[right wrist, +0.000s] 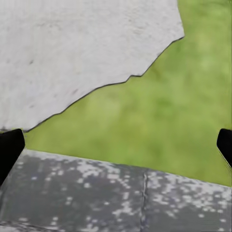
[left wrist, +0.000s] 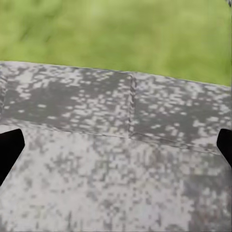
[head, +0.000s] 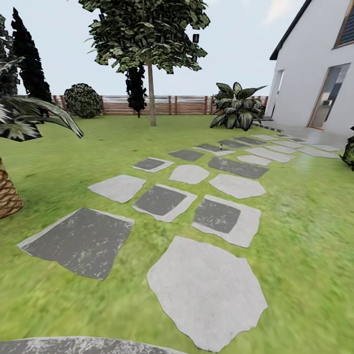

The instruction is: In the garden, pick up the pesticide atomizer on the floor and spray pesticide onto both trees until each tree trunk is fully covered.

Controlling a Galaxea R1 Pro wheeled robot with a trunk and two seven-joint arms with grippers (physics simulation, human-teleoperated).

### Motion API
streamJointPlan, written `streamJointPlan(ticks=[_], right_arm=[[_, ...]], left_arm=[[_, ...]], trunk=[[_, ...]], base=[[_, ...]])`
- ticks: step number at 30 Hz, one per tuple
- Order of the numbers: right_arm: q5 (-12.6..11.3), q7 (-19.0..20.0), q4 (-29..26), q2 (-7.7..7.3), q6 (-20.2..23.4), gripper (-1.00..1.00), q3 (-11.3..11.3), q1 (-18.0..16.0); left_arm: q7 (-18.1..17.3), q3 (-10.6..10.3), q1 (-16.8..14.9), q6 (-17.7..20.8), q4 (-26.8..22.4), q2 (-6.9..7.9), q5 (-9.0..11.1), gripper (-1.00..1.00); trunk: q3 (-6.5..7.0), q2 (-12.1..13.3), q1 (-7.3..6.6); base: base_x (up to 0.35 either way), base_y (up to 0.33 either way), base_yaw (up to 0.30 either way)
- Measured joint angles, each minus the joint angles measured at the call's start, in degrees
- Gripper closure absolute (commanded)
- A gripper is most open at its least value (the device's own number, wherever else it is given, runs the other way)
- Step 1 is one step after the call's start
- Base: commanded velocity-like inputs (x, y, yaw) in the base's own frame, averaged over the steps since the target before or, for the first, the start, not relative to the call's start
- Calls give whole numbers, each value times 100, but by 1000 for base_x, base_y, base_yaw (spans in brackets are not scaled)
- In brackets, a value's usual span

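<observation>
Both sets of fingers [left wrist: 10, 147] [right wrist: 9, 150] hang apart, empty above stone slabs [head: 206, 290]; judged searching: next, find the atomizer, tree [head: 151, 93] far ahead.

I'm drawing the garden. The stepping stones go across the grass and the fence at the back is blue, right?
Not quite. The stepping stones do go across the grass, but the fence at the back is brown wooden slats, not blue. The head view shows it.
</observation>
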Motion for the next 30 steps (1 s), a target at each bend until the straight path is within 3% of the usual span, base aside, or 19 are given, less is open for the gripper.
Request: streamJointPlan(ticks=[30], right_arm=[[0, -1, 0, 4, 0, -100, 6, 0]], left_arm=[[0, 0, 0, 0, 0, 2, -4, -100]], trunk=[[0, 0, 0]], base=[[340, 0, 0]])
